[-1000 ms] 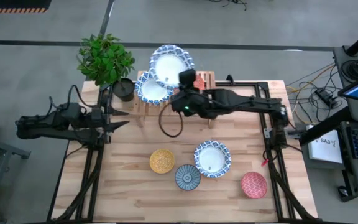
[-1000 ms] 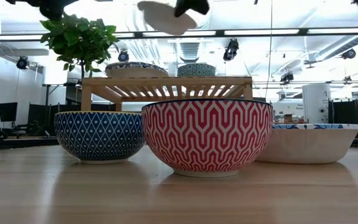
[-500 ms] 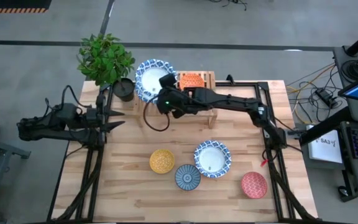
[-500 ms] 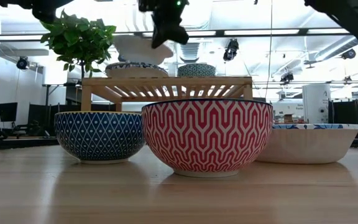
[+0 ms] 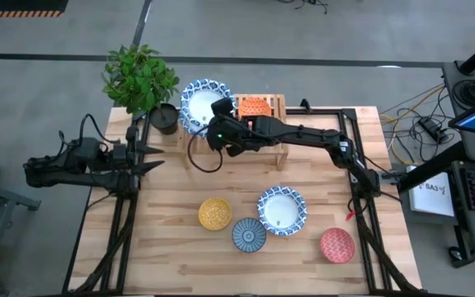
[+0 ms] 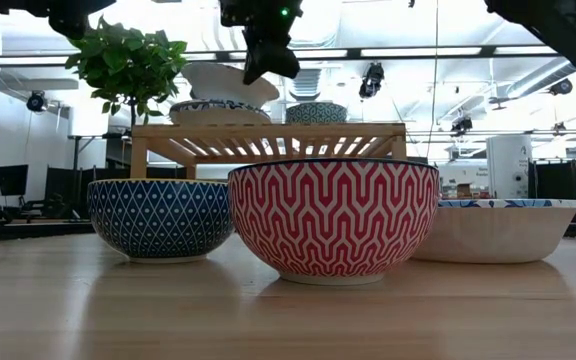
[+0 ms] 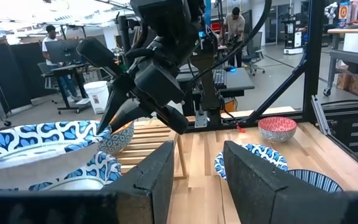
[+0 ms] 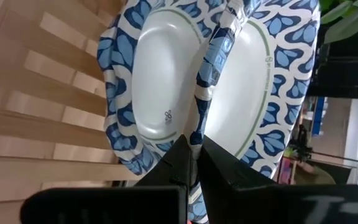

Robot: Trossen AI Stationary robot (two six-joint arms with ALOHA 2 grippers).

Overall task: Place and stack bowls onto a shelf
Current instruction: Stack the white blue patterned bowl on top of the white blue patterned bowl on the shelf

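Blue-rimmed white bowl [image 8: 185, 93] hangs by its rim in the right gripper [image 8: 194, 146], whose fingers are pinched shut on the thin edge. Just under the gripper sits a second blue-rimmed bowl [image 6: 218, 110] on the shelf [image 6: 268, 140]; the held one is tilted over it and looks close to nesting, though I cannot tell if they touch. Beside the gripper on the same shelf is the orange bowl [image 5: 255, 107]. Well in front of it on the table lie the yellow bowl [image 5: 215, 214], blue bowl [image 5: 249, 234], red bowl [image 5: 336, 245] and another white bowl [image 5: 281, 209].

Left gripper [image 7: 197, 168] waits off to the side with its fingers spread and nothing between them.

The blue-rimmed bowls look like disposable paper: light, thin-walled and flexible. A rim pinch is probably the only workable hold, so the bowl will likely swing about the fingers. Lowering slowly until it seats level seems wise before letting go.
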